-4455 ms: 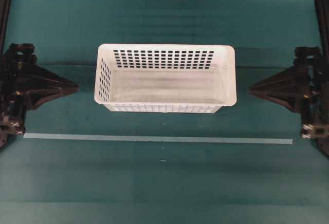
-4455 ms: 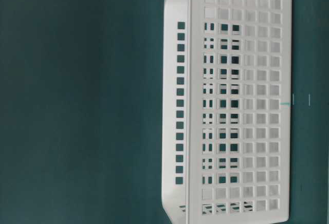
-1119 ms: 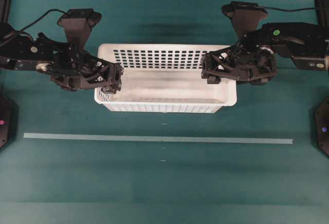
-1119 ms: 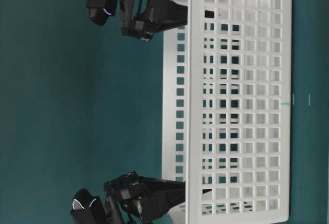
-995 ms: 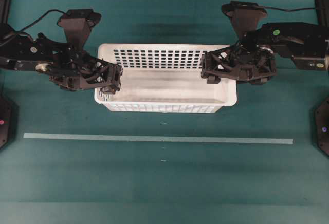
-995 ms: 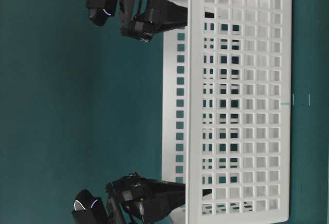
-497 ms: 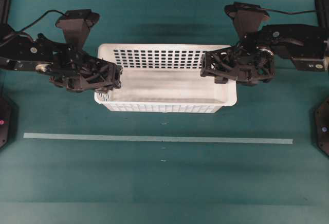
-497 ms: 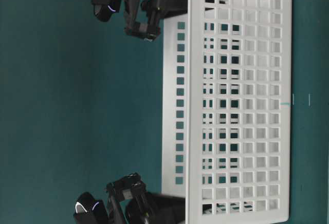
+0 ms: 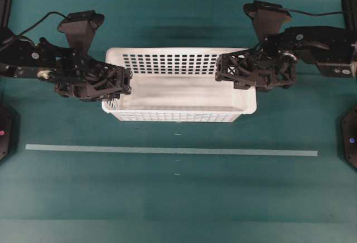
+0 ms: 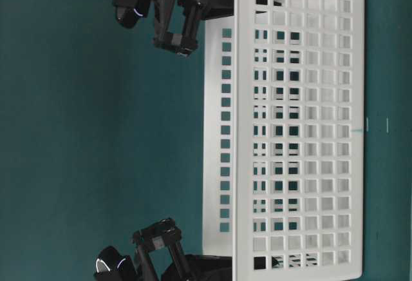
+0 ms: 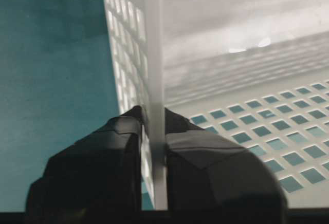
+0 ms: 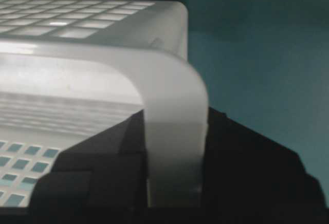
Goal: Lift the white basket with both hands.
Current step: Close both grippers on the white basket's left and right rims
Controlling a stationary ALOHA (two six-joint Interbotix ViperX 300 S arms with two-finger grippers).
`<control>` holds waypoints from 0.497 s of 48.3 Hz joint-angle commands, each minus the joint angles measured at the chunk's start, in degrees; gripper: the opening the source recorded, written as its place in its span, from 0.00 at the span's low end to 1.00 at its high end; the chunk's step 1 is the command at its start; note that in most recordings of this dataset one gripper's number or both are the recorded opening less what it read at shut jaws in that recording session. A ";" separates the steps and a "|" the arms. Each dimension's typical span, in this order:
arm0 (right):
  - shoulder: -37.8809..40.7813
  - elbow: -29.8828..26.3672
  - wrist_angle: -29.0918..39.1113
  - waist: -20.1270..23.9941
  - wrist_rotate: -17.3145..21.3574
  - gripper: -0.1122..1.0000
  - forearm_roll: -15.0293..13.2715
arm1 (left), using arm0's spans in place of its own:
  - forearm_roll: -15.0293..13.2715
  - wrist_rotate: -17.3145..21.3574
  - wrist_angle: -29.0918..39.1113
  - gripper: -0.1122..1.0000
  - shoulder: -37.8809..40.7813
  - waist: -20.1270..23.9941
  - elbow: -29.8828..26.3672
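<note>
The white basket [image 9: 178, 95] stands on the green worktop [image 9: 178, 198], mouth up, its long axis running left to right across the overhead view. One tool is set at each short end, so the load is taken at both ends of the long axis and neither arm is the nearer; a level lift is judged to depend on both ends rising together.

The left tool [image 9: 124, 84] is closed on the left end wall: in the left wrist view one black finger [image 11: 92, 167] lies outside the slotted wall and the other inside, with the white rim clamped between them. The right tool [image 9: 223, 70] is closed on the right end: in the right wrist view the broad rounded rim [image 12: 172, 131] is pinched between two dark fingers. In the overhead view the right tool sits toward the far corner of its end, the left tool nearer the middle of its end.

The basket is a white plastic rectangle with a rounded, thickened rim, a solid floor and walls pierced by rows of small rectangular slots. It is empty. Its base has not left the worktop
</note>
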 commanded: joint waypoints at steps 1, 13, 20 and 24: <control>0.62 0.09 -0.53 0.26 -0.26 0.25 -0.09 | 0.18 0.18 -0.09 0.13 -0.26 0.09 -0.09; 0.44 0.09 -0.26 0.35 -0.09 0.25 0.09 | 0.18 0.18 -0.09 0.13 -0.35 0.09 -0.26; -0.53 -0.09 0.97 0.53 -0.09 0.25 0.18 | 0.18 0.18 0.09 0.13 -1.05 0.00 -0.88; -1.41 -0.35 1.93 0.44 -0.09 0.25 0.18 | 0.18 0.18 0.26 0.13 -1.67 0.09 -1.14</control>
